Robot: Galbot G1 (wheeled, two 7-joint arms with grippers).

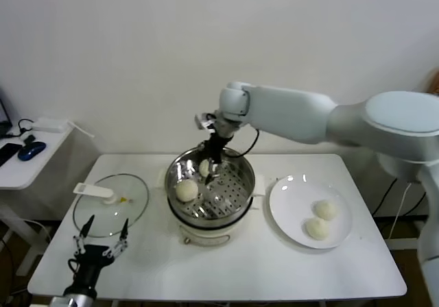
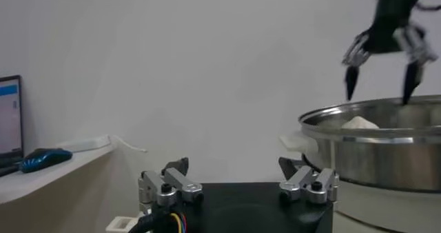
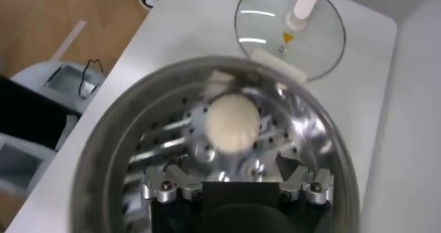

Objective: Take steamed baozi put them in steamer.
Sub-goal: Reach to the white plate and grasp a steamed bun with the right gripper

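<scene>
At about eight o'clock on the white table [image 1: 274, 279], the left gripper [image 1: 101, 242] hangs idle near the front edge, its fingers spread and holding nothing. Just beyond it, toward nine o'clock, lies the glass lid [image 1: 110, 207] with its white handle. At the table's centre stands the steamer [image 1: 211, 190]; one steamed baozi [image 1: 186, 190] rests on the perforated tray at the pot's nine o'clock side, and a second bun [image 1: 204, 166] sits near twelve o'clock, directly under the right gripper [image 1: 212, 162], whose fingers stand wide apart above it, gripping nothing. At three o'clock, a white plate [image 1: 291, 201] carries two more buns [image 1: 322, 219].
</scene>
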